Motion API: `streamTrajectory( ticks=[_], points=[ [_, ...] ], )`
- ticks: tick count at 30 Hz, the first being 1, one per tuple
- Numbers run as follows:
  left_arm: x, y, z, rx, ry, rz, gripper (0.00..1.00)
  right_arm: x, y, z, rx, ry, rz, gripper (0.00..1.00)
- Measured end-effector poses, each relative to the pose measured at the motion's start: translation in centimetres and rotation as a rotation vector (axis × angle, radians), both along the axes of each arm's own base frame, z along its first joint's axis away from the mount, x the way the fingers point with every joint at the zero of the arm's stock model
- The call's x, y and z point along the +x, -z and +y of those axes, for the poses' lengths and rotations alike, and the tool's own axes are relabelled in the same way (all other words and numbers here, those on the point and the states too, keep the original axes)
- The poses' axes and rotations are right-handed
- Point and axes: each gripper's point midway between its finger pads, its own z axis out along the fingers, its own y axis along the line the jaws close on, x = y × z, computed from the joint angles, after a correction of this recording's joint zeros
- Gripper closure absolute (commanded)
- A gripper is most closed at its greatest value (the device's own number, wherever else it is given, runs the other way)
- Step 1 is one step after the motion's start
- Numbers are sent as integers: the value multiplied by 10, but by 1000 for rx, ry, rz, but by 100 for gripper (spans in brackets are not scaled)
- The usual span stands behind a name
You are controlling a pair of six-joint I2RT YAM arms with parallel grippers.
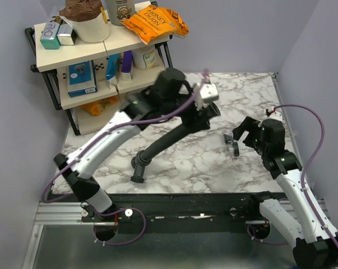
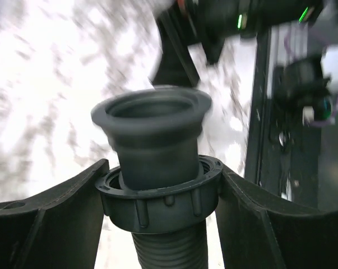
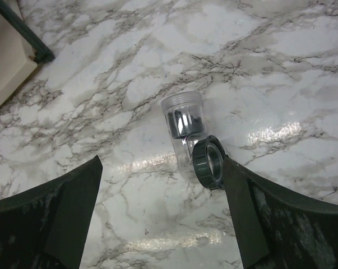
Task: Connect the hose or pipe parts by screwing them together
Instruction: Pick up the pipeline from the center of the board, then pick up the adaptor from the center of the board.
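Observation:
A black ribbed hose (image 1: pixel 163 143) slants up from the marble table (image 1: pixel 174 168), its lower collar (image 1: pixel 139 171) resting near the front. My left gripper (image 1: pixel 205 116) holds its raised end. In the left wrist view both fingers press the ribbed ring nut (image 2: pixel 157 207) under the flared mouth (image 2: pixel 152 109). A short clear pipe piece (image 3: pixel 183 120) with a small black ring nut (image 3: pixel 208 163) lies on the table. My right gripper (image 3: pixel 162 162) hovers open over it, and the nut sits beside the right finger (image 3: pixel 253 213). The overhead view shows that piece (image 1: pixel 233 147) below the right gripper (image 1: pixel 237 137).
A shelf rack (image 1: pixel 90 61) with boxes, bottles and an orange snack bag stands at the back left; its corner (image 3: pixel 6 56) shows in the right wrist view. A black rail (image 1: pixel 185 204) runs along the table's near edge. Walls close in at the back and right.

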Motion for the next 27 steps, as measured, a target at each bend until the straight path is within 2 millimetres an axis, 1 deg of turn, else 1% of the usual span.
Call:
streamTrajectory(
  ticks=[1, 2, 4, 6, 8, 10, 13, 17, 19, 20, 23, 25, 27],
  points=[
    [2, -24, 10, -55, -20, -23, 100, 2, 6, 0, -3, 0, 21, 4],
    [3, -54, 25, -130, -50, -45, 100, 3, 12, 1, -7, -1, 44, 5],
    [7, -91, 51, -221, -100, -81, 100, 8, 27, 2, -19, -4, 101, 4],
    [9, -120, 78, -300, -161, -95, 100, 13, 45, 4, -32, -15, 170, 1],
    [6, -140, 93, -357, -188, -106, 100, 22, 60, 8, -49, -31, 240, 0],
    [-2, -151, 101, -396, -190, -103, 100, 35, 68, 12, -66, -50, 289, 0],
    [-13, -160, 112, -430, -193, -89, 100, 60, 74, 22, -100, -87, 330, 0],
    [-29, -171, 122, -473, -200, -70, 100, 83, 80, 37, -145, -145, 358, 0],
    [-36, -177, 128, -506, -206, -61, 100, 91, 87, 46, -169, -177, 378, 0],
    [-40, -179, 130, -520, -208, -52, 100, 92, 94, 49, -179, -187, 394, 0],
    [-54, -186, 138, -577, -217, -17, 100, 85, 114, 52, -211, -212, 456, 0],
    [-60, -193, 142, -624, -221, 1, 100, 84, 117, 51, -228, -214, 466, 0],
    [-64, -198, 145, -662, -225, 33, 100, 83, 117, 51, -227, -217, 464, 0]
  ],
)
